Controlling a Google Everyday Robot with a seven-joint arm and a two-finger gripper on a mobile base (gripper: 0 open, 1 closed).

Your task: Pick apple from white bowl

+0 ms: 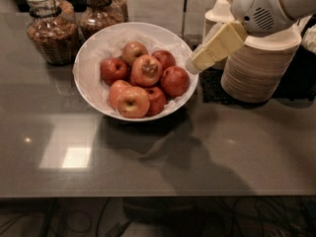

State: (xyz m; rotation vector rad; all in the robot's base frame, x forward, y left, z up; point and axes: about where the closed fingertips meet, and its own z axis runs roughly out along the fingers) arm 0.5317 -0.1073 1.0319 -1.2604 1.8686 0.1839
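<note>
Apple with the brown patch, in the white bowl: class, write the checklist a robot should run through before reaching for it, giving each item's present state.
1. The apple tops the pile, uncovered: ok.
2. The gripper is over the apple: not ok; it hangs by the white bowl rim.
3. The white bowl sits flat on the table: ok.
4. The arm clears the paper bowls: cannot tell.
</note>
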